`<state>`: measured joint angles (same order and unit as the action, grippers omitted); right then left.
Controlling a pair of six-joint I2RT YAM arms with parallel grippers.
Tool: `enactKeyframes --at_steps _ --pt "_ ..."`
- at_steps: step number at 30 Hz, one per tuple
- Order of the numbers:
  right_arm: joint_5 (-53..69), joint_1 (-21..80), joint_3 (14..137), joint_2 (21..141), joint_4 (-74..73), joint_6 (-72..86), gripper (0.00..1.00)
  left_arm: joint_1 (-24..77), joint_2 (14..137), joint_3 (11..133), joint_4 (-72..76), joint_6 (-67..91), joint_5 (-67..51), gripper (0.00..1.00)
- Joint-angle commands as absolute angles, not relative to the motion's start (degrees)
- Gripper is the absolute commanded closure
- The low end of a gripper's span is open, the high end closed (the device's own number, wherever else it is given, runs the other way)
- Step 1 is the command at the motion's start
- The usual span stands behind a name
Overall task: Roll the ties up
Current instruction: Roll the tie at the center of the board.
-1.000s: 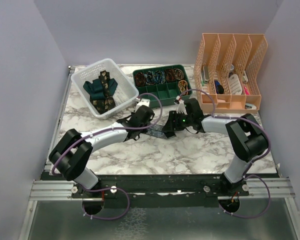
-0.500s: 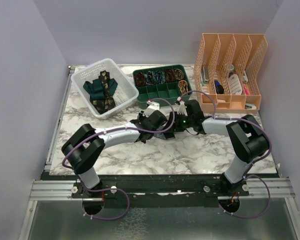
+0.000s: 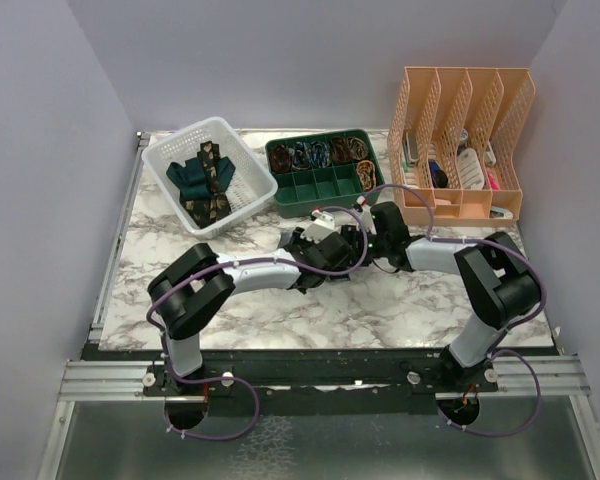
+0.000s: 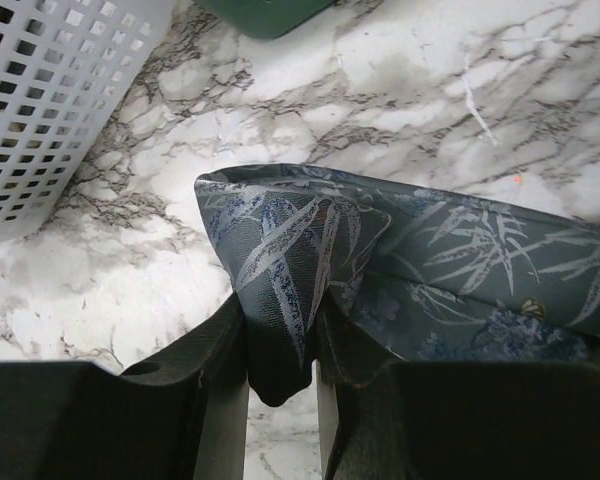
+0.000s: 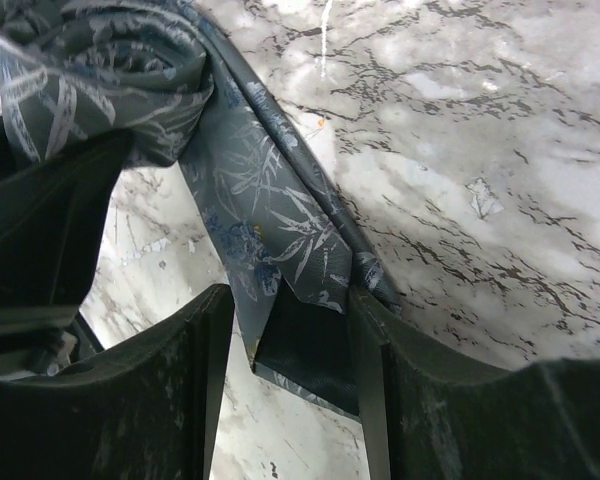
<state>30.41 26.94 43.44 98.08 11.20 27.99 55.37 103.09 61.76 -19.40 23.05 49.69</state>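
Pinching silky leaf-patterned tie [image 4: 290, 235], left tool [image 4: 280, 352]

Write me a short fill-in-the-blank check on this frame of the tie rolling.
1. The left gripper is ___ on a fold of the blue-grey tie.
2. The right gripper straddles the same tie, which lies on the ___-patterned tabletop.
3. The two other ties lie in the white ___.
Missing words: shut; marble; basket.
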Motion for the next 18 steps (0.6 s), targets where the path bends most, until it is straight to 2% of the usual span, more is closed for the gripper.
enactKeyframes --at_steps 1,10,18 --pt "24.27 27.14 42.07 97.46 6.90 30.30 0.44 57.49 103.96 62.48 -18.36 24.08 44.80 0.81" --pt "22.41 27.14 42.21 97.91 6.34 31.10 0.41 57.92 100.90 58.37 -13.66 23.60 35.05 0.43" --pt "20.06 27.13 43.73 94.87 3.35 29.24 0.37 57.56 94.70 58.15 -12.58 22.89 31.78 0.26"
